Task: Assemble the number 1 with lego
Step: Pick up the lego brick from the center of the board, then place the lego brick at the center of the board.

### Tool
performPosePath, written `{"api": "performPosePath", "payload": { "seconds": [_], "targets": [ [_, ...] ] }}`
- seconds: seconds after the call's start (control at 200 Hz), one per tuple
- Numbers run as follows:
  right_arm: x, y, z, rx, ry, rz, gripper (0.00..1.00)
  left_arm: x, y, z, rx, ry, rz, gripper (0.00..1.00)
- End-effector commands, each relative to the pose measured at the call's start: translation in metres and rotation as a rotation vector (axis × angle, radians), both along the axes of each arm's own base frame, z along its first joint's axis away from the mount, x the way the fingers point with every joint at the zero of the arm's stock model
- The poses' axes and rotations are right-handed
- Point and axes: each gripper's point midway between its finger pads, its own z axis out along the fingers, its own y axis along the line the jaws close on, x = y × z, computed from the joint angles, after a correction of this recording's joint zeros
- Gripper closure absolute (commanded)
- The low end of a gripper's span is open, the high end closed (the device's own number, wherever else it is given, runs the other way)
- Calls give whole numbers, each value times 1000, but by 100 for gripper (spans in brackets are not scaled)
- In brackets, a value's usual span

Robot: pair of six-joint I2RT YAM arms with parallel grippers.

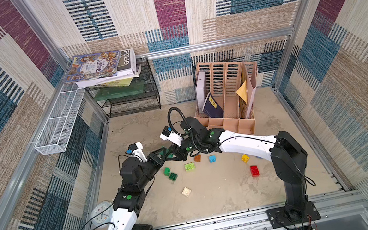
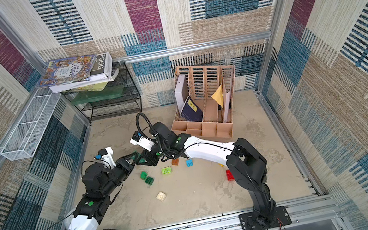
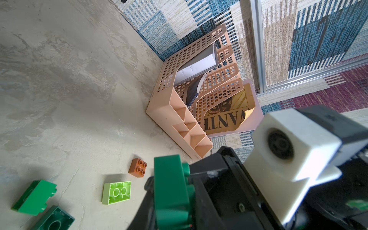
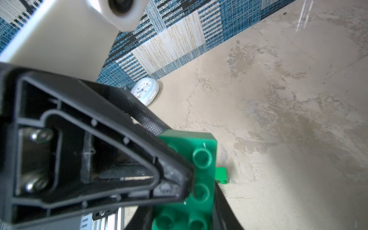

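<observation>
In both top views we see the left gripper (image 1: 166, 155) and the right gripper (image 1: 176, 156) meeting nose to nose just left of frame centre. The held green brick (image 1: 171, 156) sits between them, above the table (image 1: 218, 206). Below and to the right of them the other lego lies loose and unjoined: a loose green brick (image 1: 167, 171), a dark green brick (image 1: 173, 177), a lime brick (image 1: 189, 167), a brown brick (image 1: 197, 158), a blue brick (image 1: 212, 158), a yellow brick (image 1: 245, 158), a red brick (image 1: 254, 170) and a cream brick (image 1: 186, 192).

In the left wrist view the held green brick stands at bottom centre. Its studs face the right arm's white camera block (image 3: 288, 159), and the left jaws are narrow and clamped on it.

In the right wrist view a left finger lies across the stud face at lower centre. The right jaws sit close against both sides of the brick, narrow and gripping it as far as we can judge.

We think the handover is the danger. If the left lets go before the right's hold is firm, the brick drops among the loose ones. If both pull while clamped, it could twist askew. The crowded fingers could also knock together.
</observation>
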Motion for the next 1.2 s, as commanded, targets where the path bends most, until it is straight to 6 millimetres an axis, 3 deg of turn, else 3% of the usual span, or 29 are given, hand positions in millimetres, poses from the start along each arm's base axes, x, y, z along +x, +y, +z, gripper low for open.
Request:
{"api": "performPosePath", "payload": {
  "seconds": [0.0, 0.1, 0.145, 0.23, 0.31, 0.426, 0.531, 0.811, 0.976, 1.057, 1.197],
  "targets": [
    [2, -8, 3, 14, -19, 9, 77, -2, -1, 6, 2, -34, -10, 56],
    [6, -26, -1, 1, -43, -6, 79, -2, 8, 5, 20, -32, 36, 31],
    [9, -37, -3, -13, -65, -16, 80, -3, 15, 2, 33, -19, 75, 24],
    [9, -62, -17, -76, -122, -25, 80, -6, 34, -6, 65, 14, 178, 22],
    [1, -89, -38, -178, -204, 3, 80, -13, 56, -26, 96, 91, 300, 22],
    [-28, -123, -76, -340, -322, 124, 80, -26, 77, -56, 109, 202, 418, 23],
    [-52, -143, -101, -426, -373, 203, 79, -34, 84, -78, 93, 272, 467, 24],
    [-77, -156, -164, -651, -361, 310, 79, -41, 89, -98, 107, 355, 497, 27],
    [-79, -152, -177, -676, -355, 328, 76, -43, 89, -99, 117, 367, 498, 27],
    [-79, -150, -181, -686, -351, 333, 69, -44, 90, -99, 122, 372, 499, 27],
    [-77, -149, -183, -693, -348, 325, 45, -45, 90, -99, 126, 375, 495, 27]
  ]
}}
